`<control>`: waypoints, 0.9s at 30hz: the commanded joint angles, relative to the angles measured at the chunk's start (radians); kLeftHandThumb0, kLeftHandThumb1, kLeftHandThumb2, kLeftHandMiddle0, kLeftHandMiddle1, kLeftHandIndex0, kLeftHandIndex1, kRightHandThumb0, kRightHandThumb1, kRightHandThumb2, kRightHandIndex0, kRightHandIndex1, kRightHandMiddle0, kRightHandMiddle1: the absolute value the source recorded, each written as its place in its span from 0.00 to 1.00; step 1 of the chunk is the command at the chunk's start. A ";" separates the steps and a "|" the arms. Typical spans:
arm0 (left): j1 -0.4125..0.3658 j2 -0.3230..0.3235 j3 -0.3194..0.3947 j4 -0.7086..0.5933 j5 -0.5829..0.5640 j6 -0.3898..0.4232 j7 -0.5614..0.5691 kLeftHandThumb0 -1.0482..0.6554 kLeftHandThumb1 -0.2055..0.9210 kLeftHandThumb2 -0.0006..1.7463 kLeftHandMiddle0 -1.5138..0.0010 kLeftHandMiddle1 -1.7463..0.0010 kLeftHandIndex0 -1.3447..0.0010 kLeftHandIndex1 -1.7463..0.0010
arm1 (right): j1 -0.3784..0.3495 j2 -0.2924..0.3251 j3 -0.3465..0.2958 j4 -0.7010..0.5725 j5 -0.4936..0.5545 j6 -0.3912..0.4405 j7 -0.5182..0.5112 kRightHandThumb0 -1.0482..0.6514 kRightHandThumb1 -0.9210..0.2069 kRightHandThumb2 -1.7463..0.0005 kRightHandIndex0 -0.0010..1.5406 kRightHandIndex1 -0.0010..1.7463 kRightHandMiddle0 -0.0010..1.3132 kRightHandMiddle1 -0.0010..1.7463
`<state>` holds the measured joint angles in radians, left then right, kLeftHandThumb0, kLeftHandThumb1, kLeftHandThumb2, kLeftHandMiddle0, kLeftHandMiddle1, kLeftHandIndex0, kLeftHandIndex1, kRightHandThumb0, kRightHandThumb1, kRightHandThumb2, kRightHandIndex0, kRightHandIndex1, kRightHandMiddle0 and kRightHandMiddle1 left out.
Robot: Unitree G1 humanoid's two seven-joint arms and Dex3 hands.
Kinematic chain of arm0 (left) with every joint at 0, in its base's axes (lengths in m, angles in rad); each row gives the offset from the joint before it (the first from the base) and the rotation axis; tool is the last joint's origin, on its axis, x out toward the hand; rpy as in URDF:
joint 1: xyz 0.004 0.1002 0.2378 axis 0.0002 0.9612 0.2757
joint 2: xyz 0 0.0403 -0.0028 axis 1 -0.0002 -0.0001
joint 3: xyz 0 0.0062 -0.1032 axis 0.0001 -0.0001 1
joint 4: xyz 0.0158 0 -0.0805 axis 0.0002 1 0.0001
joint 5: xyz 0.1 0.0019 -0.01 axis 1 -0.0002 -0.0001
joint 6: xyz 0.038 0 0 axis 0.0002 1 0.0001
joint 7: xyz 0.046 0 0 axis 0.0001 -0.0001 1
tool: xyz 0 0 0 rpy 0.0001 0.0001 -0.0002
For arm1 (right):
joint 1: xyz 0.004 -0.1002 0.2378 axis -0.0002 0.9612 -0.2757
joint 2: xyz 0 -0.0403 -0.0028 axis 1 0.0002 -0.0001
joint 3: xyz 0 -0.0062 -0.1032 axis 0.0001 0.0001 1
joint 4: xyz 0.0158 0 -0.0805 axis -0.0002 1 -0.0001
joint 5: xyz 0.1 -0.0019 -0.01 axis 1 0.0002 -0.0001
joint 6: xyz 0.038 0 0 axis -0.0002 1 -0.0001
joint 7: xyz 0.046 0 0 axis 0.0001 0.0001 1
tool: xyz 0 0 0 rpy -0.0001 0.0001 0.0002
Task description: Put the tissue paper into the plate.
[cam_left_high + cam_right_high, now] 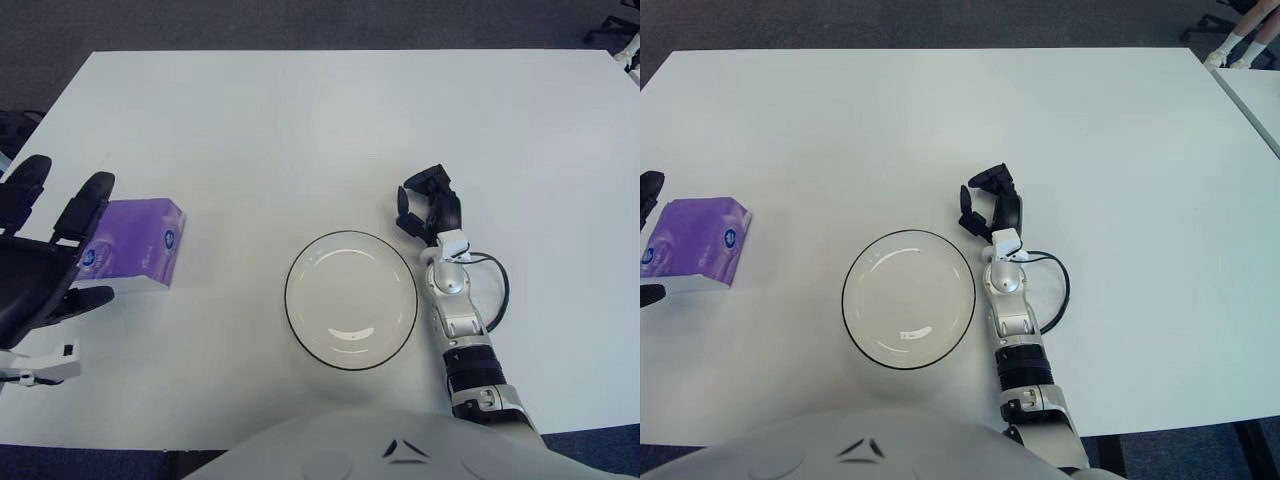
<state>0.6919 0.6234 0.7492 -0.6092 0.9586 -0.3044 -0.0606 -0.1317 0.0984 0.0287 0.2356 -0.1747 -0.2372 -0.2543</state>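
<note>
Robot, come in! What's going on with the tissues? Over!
Left hand open beside tissue pack, not holding. Right hand idle right of plate. Pack on table, left of plate; nothing between.

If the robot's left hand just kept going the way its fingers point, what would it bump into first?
Probably the purple tissue box. The open left hand sits just left of it, fingers angled up and right toward its near edge, though height is unclear.

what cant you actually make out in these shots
- Left hand: cut off by the left edge in the left eye view; in the right eye view only fingertips show.
- Tissue pack: its left end is hidden behind the left hand's fingers in the left eye view; the print on its label is too small to read.
- Right hand: its palm side faces left, but whether it touches the table cannot be told.
</note>
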 commanded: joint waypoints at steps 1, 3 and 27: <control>0.026 0.005 0.029 0.003 0.003 -0.016 -0.012 0.00 0.87 0.22 1.00 1.00 1.00 1.00 | 0.137 0.006 -0.007 0.128 0.012 0.160 0.009 0.39 0.22 0.50 0.42 0.80 0.26 1.00; 0.031 0.007 0.029 0.000 -0.011 -0.020 -0.028 0.00 0.86 0.22 1.00 1.00 1.00 1.00 | 0.136 0.007 -0.008 0.129 0.013 0.164 0.008 0.39 0.21 0.51 0.43 0.80 0.26 1.00; -0.118 0.185 -0.120 0.208 -0.168 -0.140 -0.120 0.00 0.87 0.23 1.00 1.00 1.00 1.00 | 0.131 0.011 -0.006 0.140 0.012 0.165 0.001 0.39 0.19 0.53 0.41 0.80 0.25 1.00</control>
<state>0.6251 0.7437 0.6707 -0.4515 0.8499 -0.4284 -0.1308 -0.1328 0.1029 0.0289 0.2358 -0.1755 -0.2363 -0.2640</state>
